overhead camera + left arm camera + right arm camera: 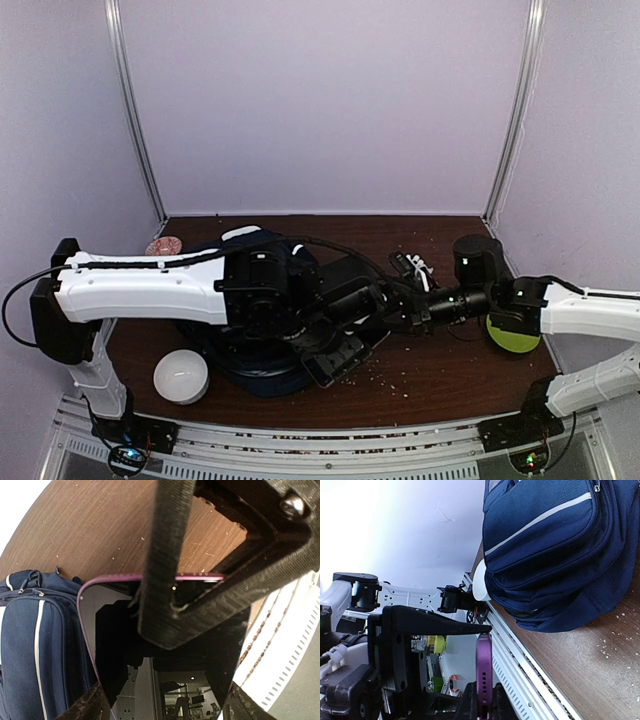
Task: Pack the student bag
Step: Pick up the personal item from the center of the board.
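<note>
soft even light; wrist views blow out white at left; student bag (545, 555) sharp.

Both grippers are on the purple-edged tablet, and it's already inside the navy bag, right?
Not inside. The left wrist view shows the tablet held outside the student bag, beside it above the table. The left gripper and right gripper are both on it.

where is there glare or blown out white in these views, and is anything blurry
Left wrist: the tablet screen mirrors the room, the top left corner is blown out white, dark blurs fill the bottom corners. Right wrist: the wall at left is washed out, the student bag is sharp. Top external: even lilac-tinted light, no glare, but the centre is a hard-to-read dark mass.
</note>
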You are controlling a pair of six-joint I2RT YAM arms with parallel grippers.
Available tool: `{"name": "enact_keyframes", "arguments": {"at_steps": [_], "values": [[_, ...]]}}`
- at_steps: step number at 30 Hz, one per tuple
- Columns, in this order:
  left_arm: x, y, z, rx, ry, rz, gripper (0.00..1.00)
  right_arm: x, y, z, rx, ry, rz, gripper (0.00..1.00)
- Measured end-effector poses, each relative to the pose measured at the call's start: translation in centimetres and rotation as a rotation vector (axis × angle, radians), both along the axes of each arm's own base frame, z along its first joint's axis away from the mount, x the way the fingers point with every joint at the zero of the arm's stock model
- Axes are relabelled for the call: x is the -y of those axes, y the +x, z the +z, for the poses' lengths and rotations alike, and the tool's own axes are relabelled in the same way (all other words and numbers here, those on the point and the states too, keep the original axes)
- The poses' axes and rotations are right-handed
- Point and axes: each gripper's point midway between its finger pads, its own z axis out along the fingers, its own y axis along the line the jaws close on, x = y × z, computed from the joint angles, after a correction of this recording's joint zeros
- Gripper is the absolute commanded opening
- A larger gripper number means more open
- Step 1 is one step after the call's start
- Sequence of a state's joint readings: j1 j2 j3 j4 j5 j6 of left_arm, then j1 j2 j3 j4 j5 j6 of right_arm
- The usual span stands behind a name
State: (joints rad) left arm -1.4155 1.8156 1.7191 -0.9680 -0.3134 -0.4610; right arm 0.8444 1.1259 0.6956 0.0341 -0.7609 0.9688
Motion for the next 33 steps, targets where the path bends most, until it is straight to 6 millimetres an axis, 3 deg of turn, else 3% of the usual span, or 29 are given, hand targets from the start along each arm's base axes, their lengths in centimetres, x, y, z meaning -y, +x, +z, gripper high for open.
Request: {"name": "enact_keyframes", "arguments": {"at_steps": [6,12,17,20,23,26,29,33], "values": [[0.2,0.0,0.6,0.008,-0.021,-0.005,0.97,0.5,0.0,0.6,0.019,0.013,-0.025,0.00],[-1.0,0.9,2.8,0.027,-0.076,0.036,0.98,2.6,1.0,2.1,0.107,-0.002,-0.144,0.00],[-4.3,3.7,4.8,0.038,-0.132,0.156,0.98,5.6,2.7,3.2,0.192,-0.029,-0.315,0.00],[-7.0,5.4,5.0,0.059,-0.141,0.242,0.97,7.6,3.5,2.7,0.226,-0.064,-0.418,0.00],[-9.8,6.6,3.8,0.070,-0.085,0.326,0.89,10.0,4.0,1.2,0.249,-0.120,-0.519,0.00],[-11.1,7.1,1.6,0.064,0.014,0.366,0.82,11.8,4.1,-0.3,0.259,-0.168,-0.586,0.00],[-11.0,6.6,-1.3,0.050,0.120,0.350,0.75,13.3,4.2,-1.7,0.262,-0.221,-0.636,0.00],[-10.0,5.1,-4.1,0.028,0.213,0.282,0.72,14.3,4.1,-3.0,0.259,-0.259,-0.664,0.00]]}}
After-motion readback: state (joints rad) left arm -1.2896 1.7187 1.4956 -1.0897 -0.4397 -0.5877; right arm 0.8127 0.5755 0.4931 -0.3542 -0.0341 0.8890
